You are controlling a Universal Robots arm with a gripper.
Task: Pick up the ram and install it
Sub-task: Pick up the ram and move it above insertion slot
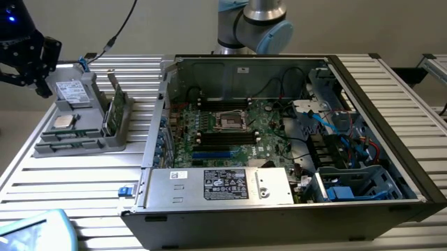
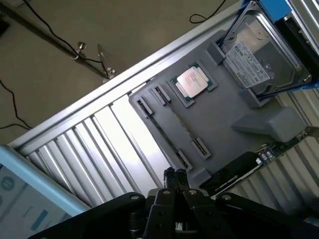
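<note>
Now hovering near the tray (image 2: pixel 224 112) with the gripper (image 2: pixel 174 175) pinched shut, holding nothing. Spotting the ram (image 2: pixel 164 133) lying on edge in the tray's long slot, beside the processor (image 2: pixel 192 82). Likely doing best by opening wide, aligning along the stick, descending straight.

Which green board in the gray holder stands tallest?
The bracketed card, at the holder edge beside the case; the ram sits low in its slot.
</note>
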